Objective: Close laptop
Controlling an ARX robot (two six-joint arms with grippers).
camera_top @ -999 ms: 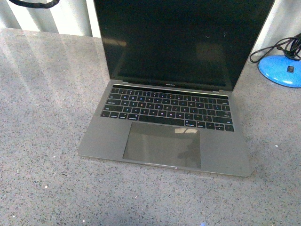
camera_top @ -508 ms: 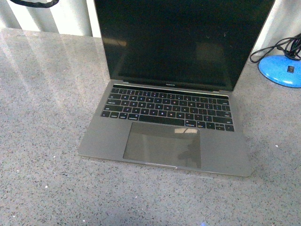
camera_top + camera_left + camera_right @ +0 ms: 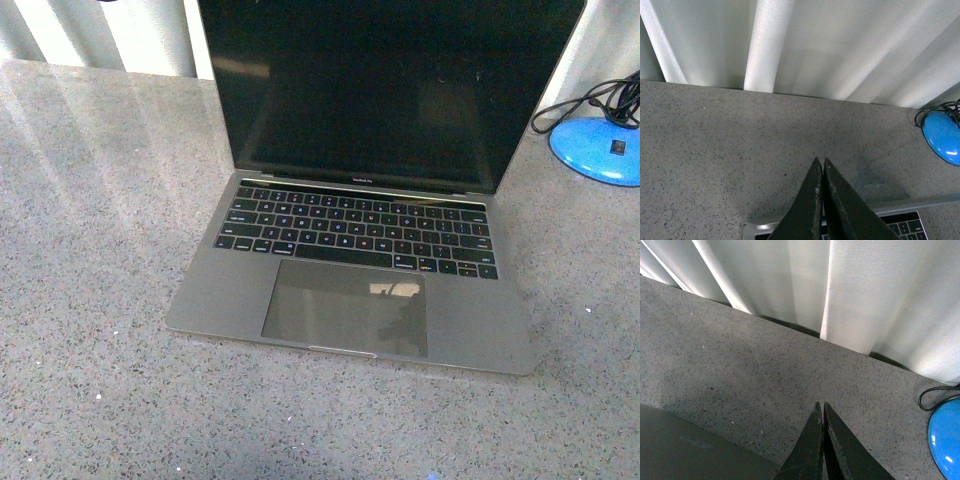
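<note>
You seem to be at an office-like desk: a laptop [image 3: 350, 225] on a speckled grey table [image 3: 90, 250], white curtains [image 3: 150, 35] behind, and a cabled blue base [image 3: 600, 150].

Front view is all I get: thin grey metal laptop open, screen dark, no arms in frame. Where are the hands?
Observer: The left wrist view shows the black left hand shut, fingers pressed together, holding nothing.
Operator: Near the laptop?
Observer: Yes. A strip of the thin grey metal laptop with black keys shows right by those fingers. I can't tell how high the hand is above it.
Operator: And the right?
Observer: The black right hand is also shut and empty. It points at the speckled grey tabletop in front of a white curtain.
</note>
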